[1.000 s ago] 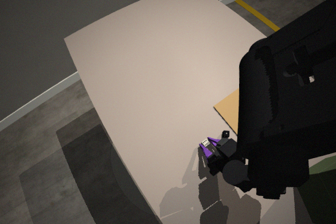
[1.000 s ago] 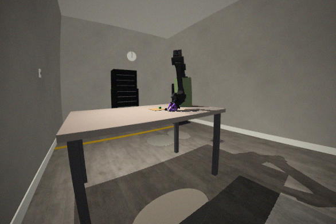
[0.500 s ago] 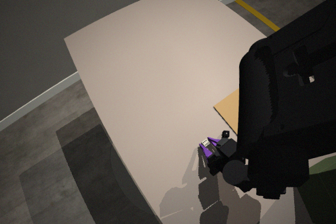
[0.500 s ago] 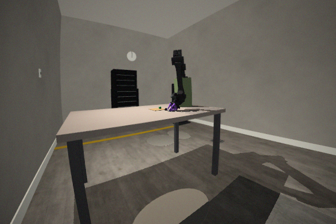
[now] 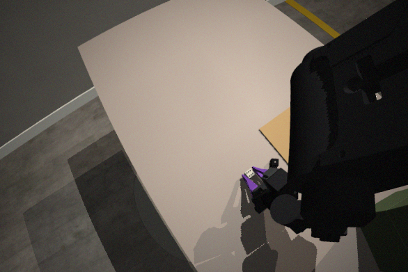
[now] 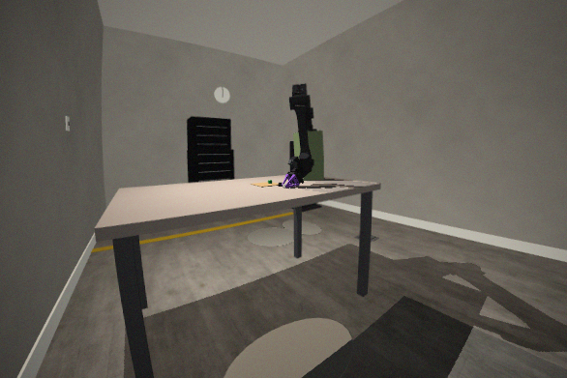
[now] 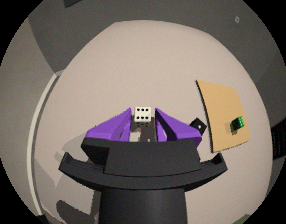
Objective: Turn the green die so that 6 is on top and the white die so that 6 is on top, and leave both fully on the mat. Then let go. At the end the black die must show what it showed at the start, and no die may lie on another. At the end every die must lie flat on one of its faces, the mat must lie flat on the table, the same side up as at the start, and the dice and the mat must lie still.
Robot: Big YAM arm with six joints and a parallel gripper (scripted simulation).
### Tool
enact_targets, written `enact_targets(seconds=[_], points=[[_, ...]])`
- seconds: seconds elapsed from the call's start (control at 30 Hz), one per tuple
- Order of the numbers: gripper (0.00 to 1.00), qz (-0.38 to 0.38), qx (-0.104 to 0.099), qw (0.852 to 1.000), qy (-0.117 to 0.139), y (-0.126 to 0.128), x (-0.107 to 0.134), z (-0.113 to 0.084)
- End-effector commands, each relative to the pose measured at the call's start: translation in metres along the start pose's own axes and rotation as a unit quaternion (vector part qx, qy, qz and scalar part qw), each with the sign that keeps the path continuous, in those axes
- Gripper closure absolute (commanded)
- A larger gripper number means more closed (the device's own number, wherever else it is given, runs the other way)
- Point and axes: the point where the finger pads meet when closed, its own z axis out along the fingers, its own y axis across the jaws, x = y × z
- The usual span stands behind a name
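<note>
The white die (image 5: pixel 249 173) (image 7: pixel 142 114) stands on the bare table, off the mat, with six pips on top. My gripper (image 5: pixel 248 171) (image 7: pixel 143 111) is partly open, its purple fingers on either side of the white die with a small gap at each side. The green die (image 7: pixel 237 123) (image 6: pixel 270 182) sits on the orange mat (image 7: pixel 214 97) (image 5: pixel 275 131) (image 6: pixel 259 185); its top number is too small to read. The black die (image 5: pixel 274 163) (image 7: pixel 198 125) lies on the table between the right finger and the mat, one pip showing. The arm hides the green die in the top view.
The black die is close beside the right finger and near the mat's edge. The table's long edge (image 5: pixel 143 183) runs to the left of the gripper in the top view. The arm covers much of the mat there.
</note>
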Motion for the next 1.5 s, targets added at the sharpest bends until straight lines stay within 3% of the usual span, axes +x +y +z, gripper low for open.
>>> enact_targets(seconds=[0.0,0.17,0.43,0.5,0.8,1.1,1.47], points=[[0.67,0.001,0.004,1.0,-0.002,-0.008,0.002,0.001],[0.67,0.002,0.005,1.0,-0.002,-0.009,0.002,0.0],[0.67,0.005,-0.003,1.0,-0.003,-0.002,-0.003,-0.018],[0.67,0.012,-0.006,1.0,-0.01,0.004,-0.013,-0.023],[0.67,0.011,-0.006,1.0,-0.008,0.003,-0.011,-0.053],[0.67,0.016,0.001,1.0,-0.01,0.001,-0.012,-0.049],[0.67,0.001,-0.001,1.0,0.002,0.0,-0.037,-0.073]])
